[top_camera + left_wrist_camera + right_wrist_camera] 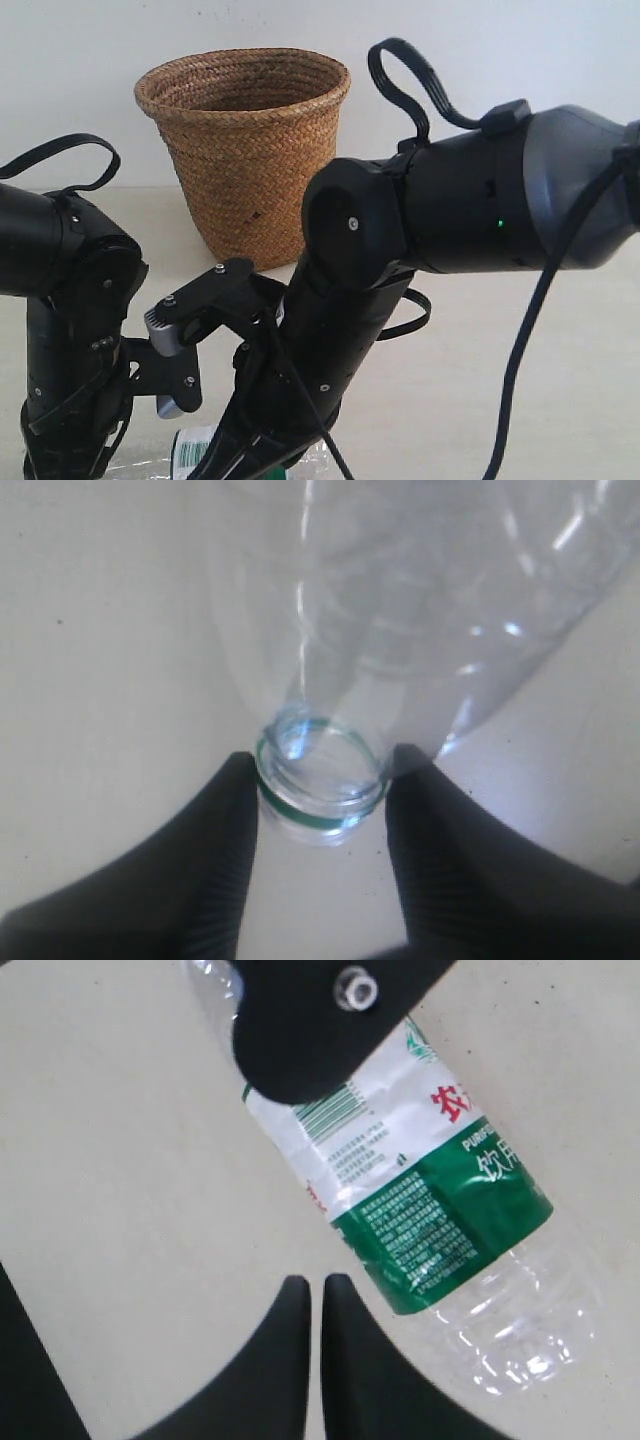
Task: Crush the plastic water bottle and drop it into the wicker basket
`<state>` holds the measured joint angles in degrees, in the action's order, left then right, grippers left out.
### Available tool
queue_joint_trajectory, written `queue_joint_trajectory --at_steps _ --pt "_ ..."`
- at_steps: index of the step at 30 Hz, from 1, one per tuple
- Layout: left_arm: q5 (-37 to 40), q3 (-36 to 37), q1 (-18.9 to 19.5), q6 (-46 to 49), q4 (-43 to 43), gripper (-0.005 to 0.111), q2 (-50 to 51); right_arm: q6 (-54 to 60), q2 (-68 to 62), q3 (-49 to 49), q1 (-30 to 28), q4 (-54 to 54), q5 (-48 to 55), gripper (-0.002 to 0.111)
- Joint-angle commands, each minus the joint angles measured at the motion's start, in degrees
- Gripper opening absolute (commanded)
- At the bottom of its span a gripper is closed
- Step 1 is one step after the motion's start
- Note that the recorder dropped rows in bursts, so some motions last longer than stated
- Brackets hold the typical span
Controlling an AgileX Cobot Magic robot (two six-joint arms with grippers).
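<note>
Table: pale beige flat tabletop; carries everything in the scene.
Right arm: bulky black and grey jointed arm with looped black cables; fills the right and middle of the exterior view, bent down toward the near edge.
Left arm: black jointed arm at the left, also angled down.
Basket: tall brown woven wicker basket, round rolled rim, small dark spot on its side; upright at the back of the table, behind both arms.
Bottle: small clear ribbed plastic water bottle, green-and-white label with red marks, open mouth with a green ring; lies on its side on the table, outside the basket, on the near side under the arms.
Black part: rounded black piece with a silver screw; covers the bottle's upper end in the right wrist view.
Left gripper: black fingers pressed against both sides of the bottle's neck, clamping it.
Right gripper: fingers drawn together, only a thin slit between them, nothing inside; tips just beside the label's green band.
</note>
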<state>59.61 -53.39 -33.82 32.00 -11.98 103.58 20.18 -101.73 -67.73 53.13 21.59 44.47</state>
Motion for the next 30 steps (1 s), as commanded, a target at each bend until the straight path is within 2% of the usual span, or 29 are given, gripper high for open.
queue_joint_trajectory --at_steps 1,18,30 --pt "-0.2 -0.2 0.0 -0.7 0.0 0.004 -0.6 -0.3 0.7 0.3 0.0 -0.6 0.0 0.000" --pt "-0.2 -0.2 0.0 -0.7 0.0 0.004 -0.6 -2.6 0.1 0.2 0.0 -3.6 -4.4 0.000" --pt "-0.2 -0.2 0.0 -0.9 0.2 0.004 -0.6 -3.7 -7.0 0.2 0.0 -4.1 -5.4 0.000"
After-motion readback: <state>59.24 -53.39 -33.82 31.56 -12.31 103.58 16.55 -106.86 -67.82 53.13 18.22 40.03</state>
